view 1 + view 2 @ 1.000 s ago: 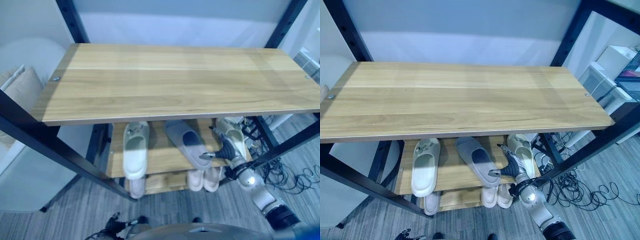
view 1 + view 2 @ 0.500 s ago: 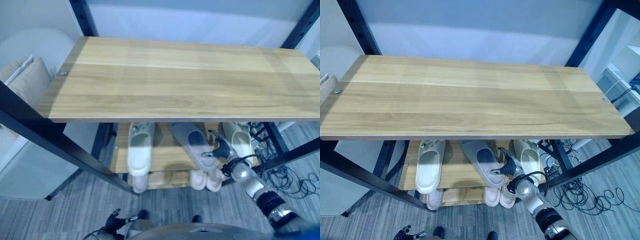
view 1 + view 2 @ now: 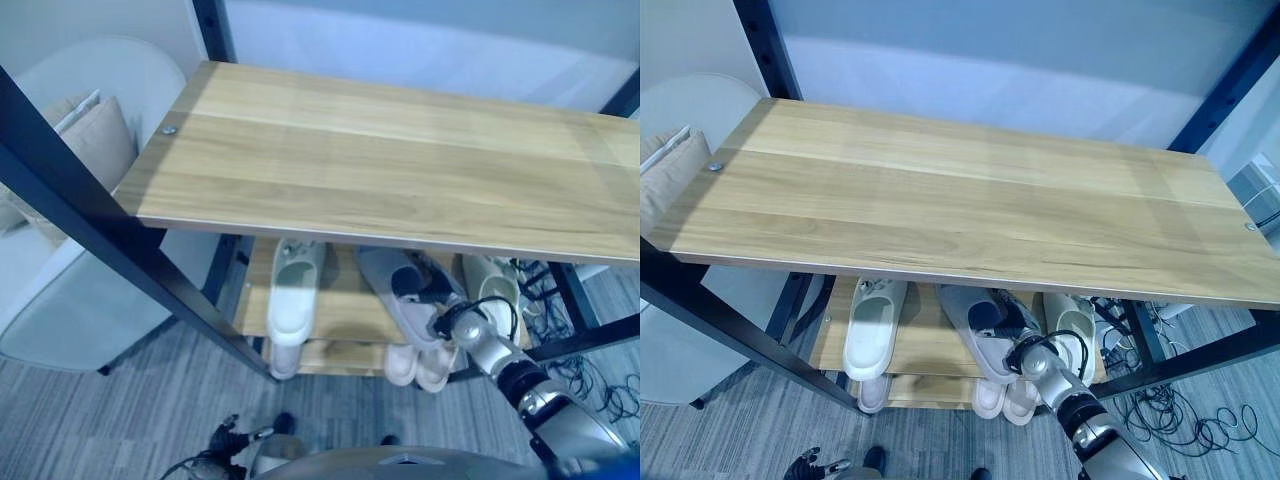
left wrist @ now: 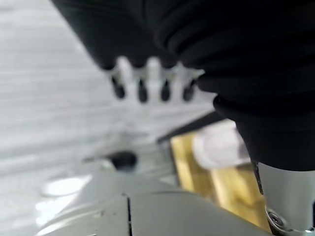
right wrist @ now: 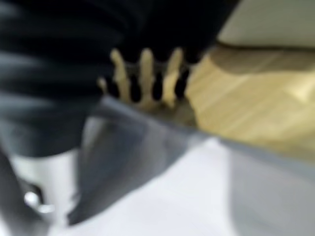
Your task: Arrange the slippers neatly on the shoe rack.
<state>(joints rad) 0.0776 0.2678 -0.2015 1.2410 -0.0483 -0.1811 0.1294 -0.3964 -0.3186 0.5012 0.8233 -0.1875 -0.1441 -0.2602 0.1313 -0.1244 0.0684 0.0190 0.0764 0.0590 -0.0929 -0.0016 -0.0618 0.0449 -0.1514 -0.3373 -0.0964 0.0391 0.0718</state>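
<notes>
Wide wooden top shelf [image 3: 400, 150] on a black frame [image 3: 90, 215], spanning most of both eye views. Beneath it, a lower wooden shelf [image 3: 925, 345] carrying three slippers in a row. To the left, a pale armchair [image 3: 80, 300] with a beige cushion [image 3: 100, 140], on grey plank floor [image 3: 150, 410]. On the lower shelf at left, a white slipper [image 3: 290, 295], straight, heel overhanging the front edge. In the middle, a grey slipper [image 3: 975, 325], angled, toe toward the left rear. At right, a cream slipper [image 3: 497, 295], just beside the grey one. Under that shelf, on a still lower level, a pale pair [image 3: 418, 365] side by side and one more pale slipper [image 3: 283, 360] below the white one. Right hand [image 3: 425, 290] in under the top shelf, on the grey slipper's upper near its right edge; in the right wrist view, fingers [image 5: 142, 78] straight in a row above a grey surface, so loosely spread rather than gripping, though contact with the slipper hard to confirm. Left hand [image 4: 152, 86] seen in its own wrist view, low and well apart from the rack, fingers straight and relaxed over the floor, holding nothing.
</notes>
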